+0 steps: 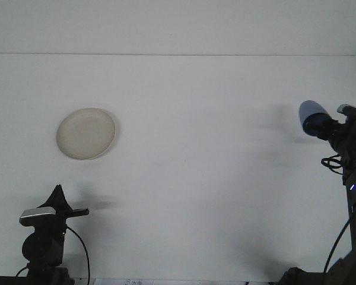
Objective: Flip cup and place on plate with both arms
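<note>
— White tabletop (196, 178) filled the front view. What lay at the left?

— At the left stood a cream plate (86, 133), bare, with the left gripper (58, 191) low in front of it, dark; whether its fingers were parted or closed could not be told.

— And at the right?

— The right gripper (327, 128) was clenched on a blue cup (311, 115), lifted off the table and tipped on its side, pointing left, well apart from the plate.
</note>
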